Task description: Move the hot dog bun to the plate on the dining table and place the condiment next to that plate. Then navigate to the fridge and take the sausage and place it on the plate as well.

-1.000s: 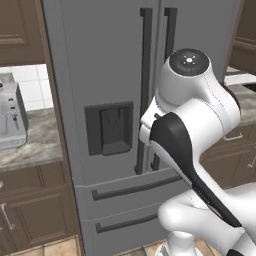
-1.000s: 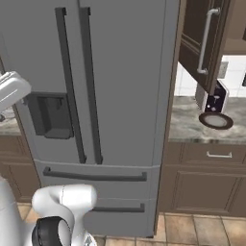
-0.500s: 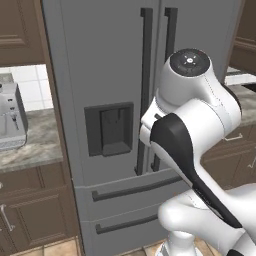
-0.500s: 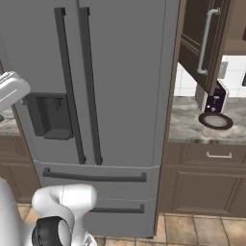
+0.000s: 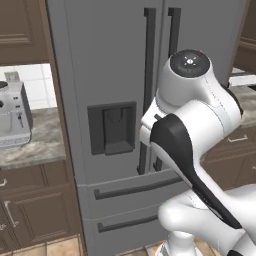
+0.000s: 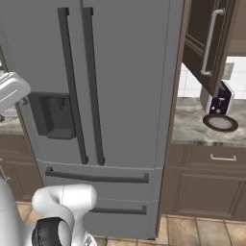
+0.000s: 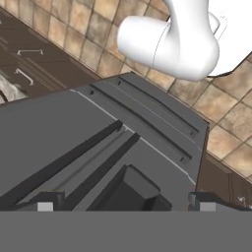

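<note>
- In the hand view we see the gripper (image 7: 123,203) with its two dark finger tips (image 7: 45,202) spread wide apart at the bottom edge; nothing sits between them and they grasp nothing.
- Just beyond the tips we see the fridge (image 7: 98,142), a smooth matte grey steel surface seen upside down and at a steep angle, with its two long dark bar handles (image 7: 69,162) running side by side.
- The recessed dispenser panel (image 7: 130,189) is partly cut off by the lower edge of the hand view.
- In the left base view we see the arm (image 5: 192,130), glossy white with dark joints, covering part of the fridge's right door and the middle of its handles.
- Both fridge doors are shut, so we cannot see what the fridge contains.
- The two drawer fronts below the doors carry horizontal dark bars (image 6: 96,177).
- The floor (image 7: 216,106) is square beige tile.
- To the left of the fridge stands a grey appliance (image 5: 12,120) on a veined stone counter (image 5: 35,145); its left side is cut off.
- To the right, a small dark object with a round base (image 6: 218,113) rests on another counter under an open dark wood cabinet door (image 6: 209,43); we cannot tell what it is.
</note>
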Motion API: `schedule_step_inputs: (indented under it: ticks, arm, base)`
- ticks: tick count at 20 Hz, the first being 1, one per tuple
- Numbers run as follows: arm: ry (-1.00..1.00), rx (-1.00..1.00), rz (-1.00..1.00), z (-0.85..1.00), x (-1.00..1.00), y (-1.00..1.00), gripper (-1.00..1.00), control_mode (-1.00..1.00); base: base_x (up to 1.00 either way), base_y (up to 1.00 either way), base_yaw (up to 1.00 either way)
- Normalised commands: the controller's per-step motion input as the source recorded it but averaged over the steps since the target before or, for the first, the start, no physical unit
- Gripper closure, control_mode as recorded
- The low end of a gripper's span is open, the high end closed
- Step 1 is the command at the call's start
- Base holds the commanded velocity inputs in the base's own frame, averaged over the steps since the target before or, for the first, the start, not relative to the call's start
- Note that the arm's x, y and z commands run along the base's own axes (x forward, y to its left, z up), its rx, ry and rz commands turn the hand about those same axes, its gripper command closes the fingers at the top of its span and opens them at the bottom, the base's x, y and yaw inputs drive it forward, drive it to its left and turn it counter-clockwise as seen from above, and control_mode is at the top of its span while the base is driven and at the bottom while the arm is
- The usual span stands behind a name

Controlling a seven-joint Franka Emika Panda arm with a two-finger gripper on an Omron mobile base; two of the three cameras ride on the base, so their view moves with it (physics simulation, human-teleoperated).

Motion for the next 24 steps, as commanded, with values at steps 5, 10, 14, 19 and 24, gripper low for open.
schedule_step_inputs:
  ticks: [5,10,14,19,24]
  arm:
    - [0.00,0.00,0.00,0.00,0.00,0.00,-1.00,1.00]
    - [0.00,0.00,0.00,0.00,0.00,0.00,-1.00,1.00]
    - [0.00,0.00,0.00,0.00,0.00,0.00,-1.00,1.00]
    - [0.00,0.08,-0.01,-0.05,0.18,-0.03,-1.00,1.00]
    - [0.00,0.00,0.00,0.00,0.00,0.00,-1.00,1.00]
  base:
    - [0.08,-0.29,-0.05]
    - [0.06,-0.09,-0.04]
    - [0.18,-0.16,-0.04]
    - [0.28,-0.07,0.00]
    - [0.30,-0.28,-0.02]
